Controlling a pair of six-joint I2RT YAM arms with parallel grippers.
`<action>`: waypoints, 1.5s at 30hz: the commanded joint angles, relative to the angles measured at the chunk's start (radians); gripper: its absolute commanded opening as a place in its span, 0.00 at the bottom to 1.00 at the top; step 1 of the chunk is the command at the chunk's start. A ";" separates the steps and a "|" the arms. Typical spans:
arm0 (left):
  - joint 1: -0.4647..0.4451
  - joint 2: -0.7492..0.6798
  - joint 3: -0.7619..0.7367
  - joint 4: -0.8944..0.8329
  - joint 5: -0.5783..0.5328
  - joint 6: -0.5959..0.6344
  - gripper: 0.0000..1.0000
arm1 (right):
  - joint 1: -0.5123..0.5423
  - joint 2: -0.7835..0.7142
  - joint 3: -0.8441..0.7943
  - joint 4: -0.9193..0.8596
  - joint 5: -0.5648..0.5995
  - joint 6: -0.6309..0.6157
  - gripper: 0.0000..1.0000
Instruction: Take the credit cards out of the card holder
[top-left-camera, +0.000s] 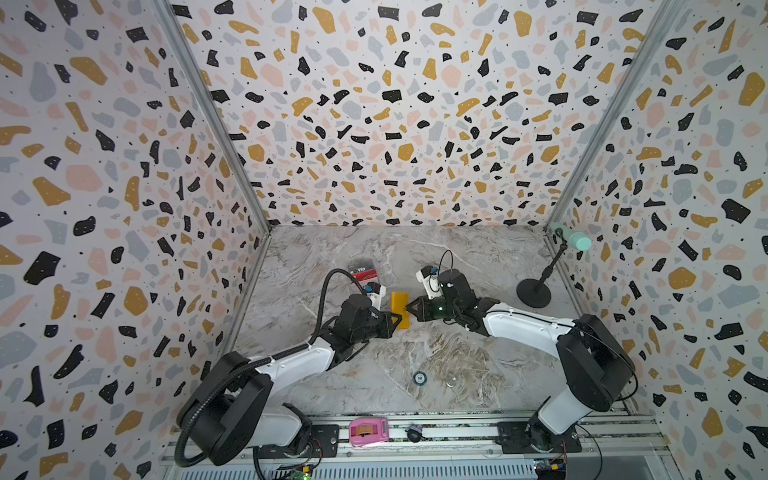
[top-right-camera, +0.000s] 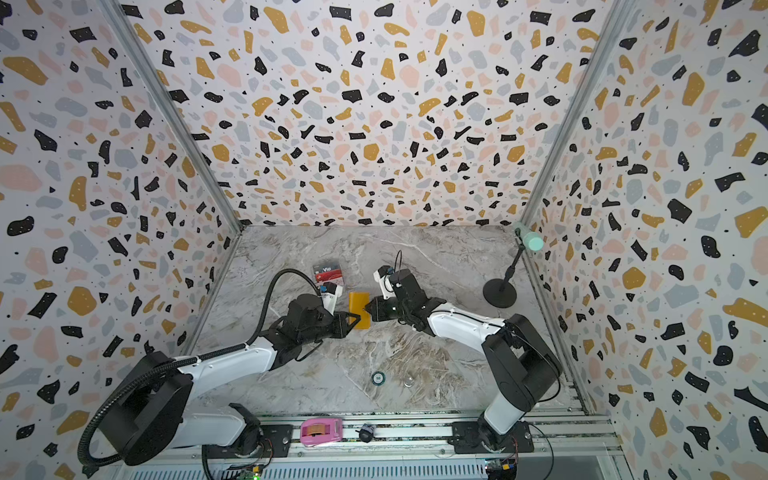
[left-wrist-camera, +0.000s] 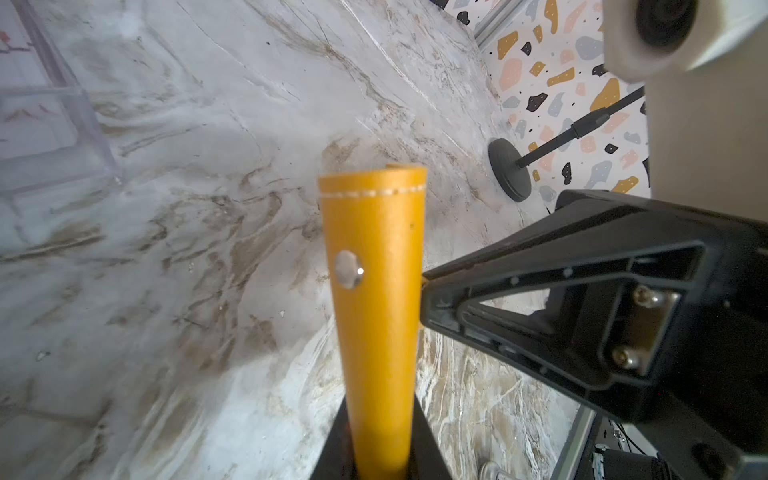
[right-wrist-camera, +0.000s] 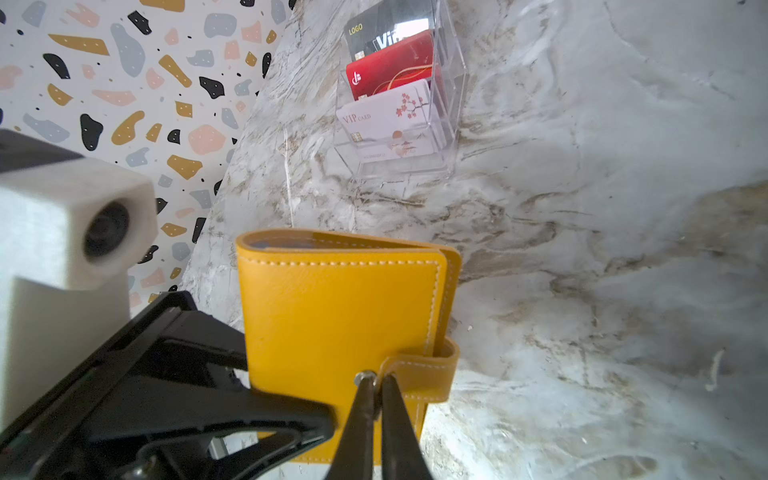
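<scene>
Top views: mustard-yellow leather card holder (top-left-camera: 400, 309) (top-right-camera: 360, 309) on edge, mid marble tabletop (top-left-camera: 457, 270), between left gripper (top-left-camera: 397, 322) and right gripper (top-left-camera: 409, 309)
Left wrist: left fingers (left-wrist-camera: 428, 457) clamped on card holder
Right wrist: right fingers (right-wrist-camera: 361, 415) pinched together on snap tab (right-wrist-camera: 415, 374); black, red, white credit cards (right-wrist-camera: 390, 70) in clear acrylic stand (right-wrist-camera: 453, 83) beyond

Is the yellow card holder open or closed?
Closed: in the right wrist view the card holder shows both covers together, snap tab wrapped over the edge, right tool pinching it. Whether the snap is undone, cannot tell.

Both top views: high up, looking down on whole desk (top-left-camera: 478, 257). 2 wrist cams: close-up, opposite sides, share card holder (left-wrist-camera: 374, 311).
</scene>
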 joint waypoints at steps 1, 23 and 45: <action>-0.010 -0.029 0.013 0.098 0.026 0.015 0.07 | 0.001 -0.046 -0.021 0.003 0.028 -0.003 0.08; 0.038 -0.065 0.003 0.237 0.250 -0.036 0.06 | -0.114 -0.177 -0.119 -0.024 0.048 -0.034 0.12; 0.089 -0.142 0.015 0.565 0.476 -0.329 0.07 | -0.196 -0.407 -0.346 0.324 -0.161 -0.046 0.23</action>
